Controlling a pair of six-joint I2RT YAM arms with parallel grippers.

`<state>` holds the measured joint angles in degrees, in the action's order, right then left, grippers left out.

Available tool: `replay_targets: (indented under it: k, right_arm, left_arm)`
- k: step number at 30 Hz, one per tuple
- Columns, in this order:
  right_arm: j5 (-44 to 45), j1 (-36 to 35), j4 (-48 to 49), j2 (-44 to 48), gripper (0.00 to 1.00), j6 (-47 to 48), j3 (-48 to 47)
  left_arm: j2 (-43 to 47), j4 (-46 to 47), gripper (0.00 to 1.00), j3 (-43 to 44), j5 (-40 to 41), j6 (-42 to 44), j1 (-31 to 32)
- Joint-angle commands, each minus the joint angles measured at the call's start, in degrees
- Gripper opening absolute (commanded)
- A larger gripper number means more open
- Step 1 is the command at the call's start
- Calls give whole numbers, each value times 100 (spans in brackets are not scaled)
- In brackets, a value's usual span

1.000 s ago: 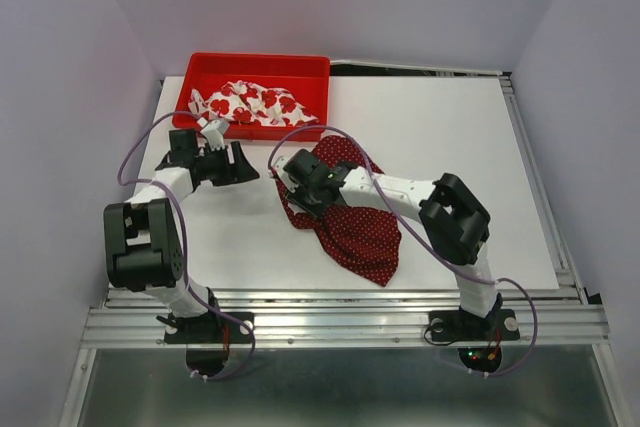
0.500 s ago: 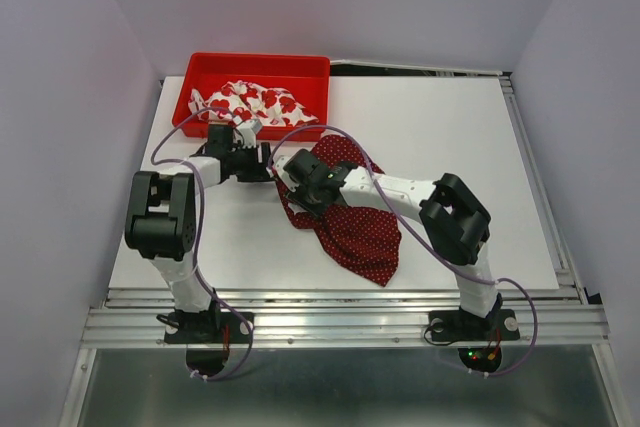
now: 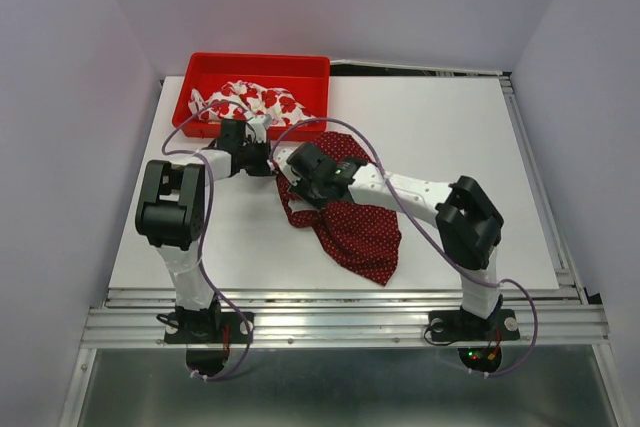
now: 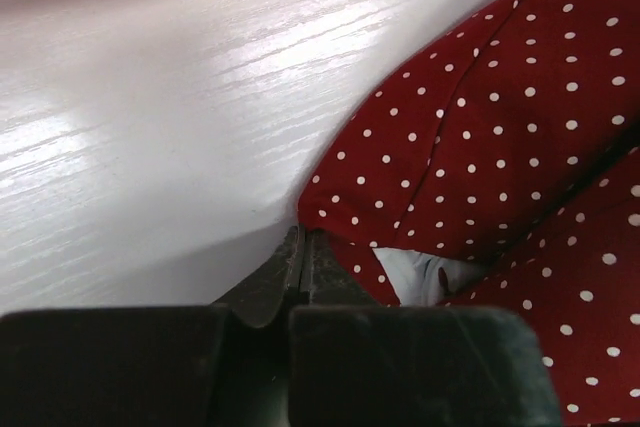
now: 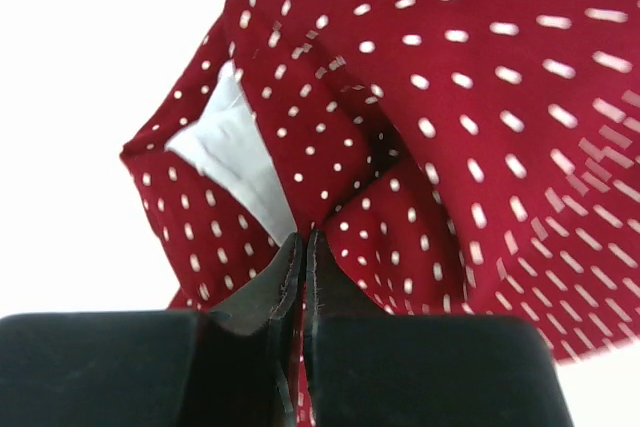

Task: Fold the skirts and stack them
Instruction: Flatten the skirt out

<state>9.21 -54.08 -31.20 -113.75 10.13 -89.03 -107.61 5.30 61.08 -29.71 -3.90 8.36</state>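
Judged the step to be the opening of the first fold on the dark red polka-dot skirt (image 3: pixel 350 227); found it rumpled in a long, uneven heap mid-table, narrowing toward the near edge of the white table (image 3: pixel 450 147); saw the right gripper (image 5: pixel 303 247) pressed together on a fold at its far-left part, thin cloth nipped between the tips; saw the left gripper (image 4: pixel 303 247) closed too, right at the skirt's left corner, but could not tell whether any hem was caught; noted soft, limp fabric with tiny white dots and a white inner patch (image 5: pixel 235 147) showing; found the white floral skirt (image 3: pixel 250 102) bunched in the red plastic tray (image 3: pixel 300 65), far left; reckoned next on drawing the two held points apart to spread the cloth flat before folding.
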Motion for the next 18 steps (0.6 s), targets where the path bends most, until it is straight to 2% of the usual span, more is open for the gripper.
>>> replay_targets:
  k: [1, 8, 12, 17, 18]
  right_arm:
    - [291, -41, 88, 862, 1, 85, 35]
    - [713, 319, 53, 1723, 1, 331, 132]
    - [644, 942, 44, 2234, 1, 349, 421]
    - [301, 1961, 0, 2823, 1, 481, 931]
    - [266, 1963, 0, 2885, 1, 481, 1036]
  left_arm:
    - [459, -450, 0, 378, 45, 240, -36]
    - [2049, -1417, 0, 606, 413, 644, -124]
    - [2919, -1900, 0, 800, 738, 899, -107]
    - [3282, -2585, 0, 810, 660, 1102, 43]
    - [3308, -2639, 0, 739, 625, 1119, 104]
